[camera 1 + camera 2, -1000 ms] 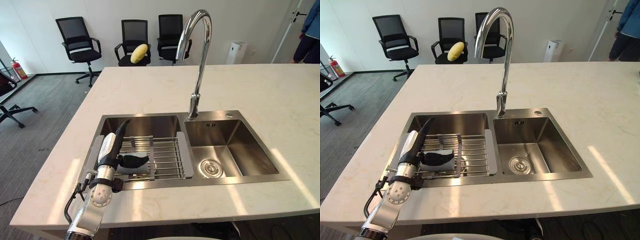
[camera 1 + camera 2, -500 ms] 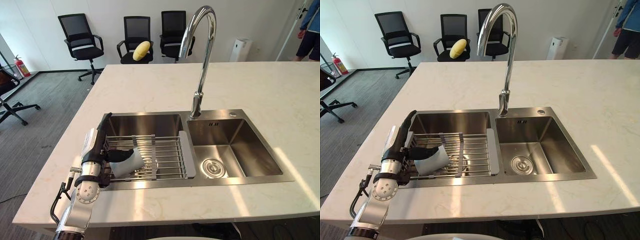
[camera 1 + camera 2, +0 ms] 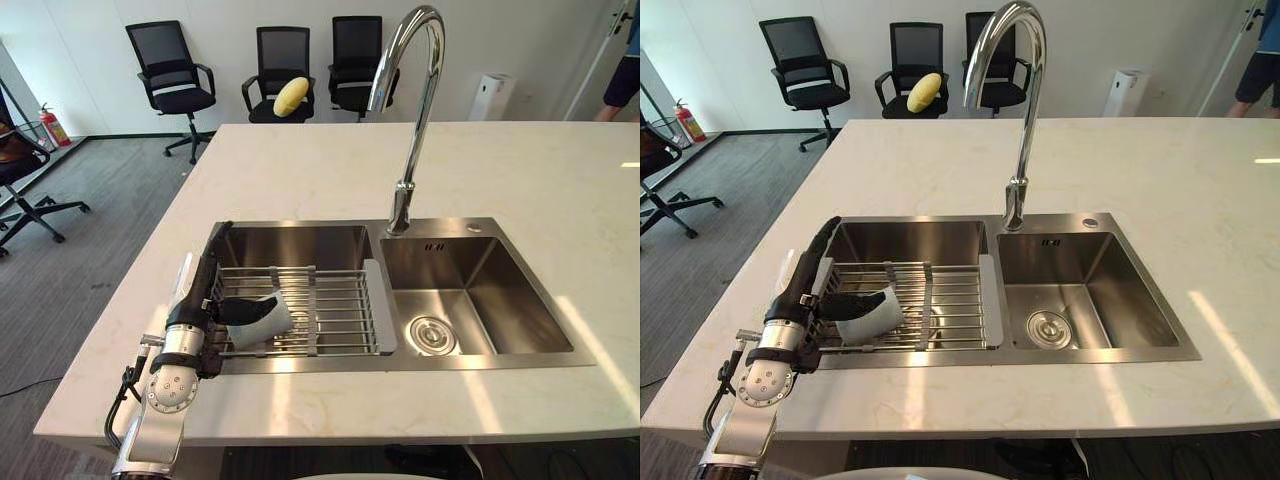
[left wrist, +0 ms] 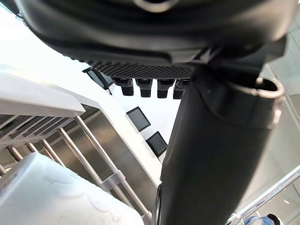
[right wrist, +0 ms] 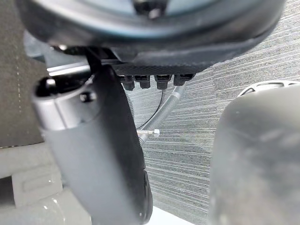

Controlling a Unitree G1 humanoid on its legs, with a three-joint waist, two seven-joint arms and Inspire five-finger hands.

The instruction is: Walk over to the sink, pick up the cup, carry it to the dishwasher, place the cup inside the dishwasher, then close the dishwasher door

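Observation:
A pale grey cup (image 3: 266, 322) lies tilted on the wire rack (image 3: 340, 310) over the sink's left basin. My left hand (image 3: 196, 305) rests along the basin's left rim. Its fingers (image 3: 213, 252) point straight away from me and its dark thumb (image 3: 240, 309) reaches across the top of the cup. In the left wrist view the cup (image 4: 56, 197) shows just past the thumb (image 4: 211, 154), touching the rack bars. My right hand (image 5: 150, 28) hangs over grey carpet with nothing in it.
A tall chrome faucet (image 3: 410, 120) stands behind the double steel sink (image 3: 480, 225), set in a wide pale counter (image 3: 520, 170). Office chairs (image 3: 170, 75) line the far wall, one bearing a yellow object (image 3: 291, 96). A person (image 3: 625, 70) stands far right.
The camera has shifted. My left hand has drawn slightly left towards the sink's rim, and the cup under the thumb has tipped so that its pale side shows.

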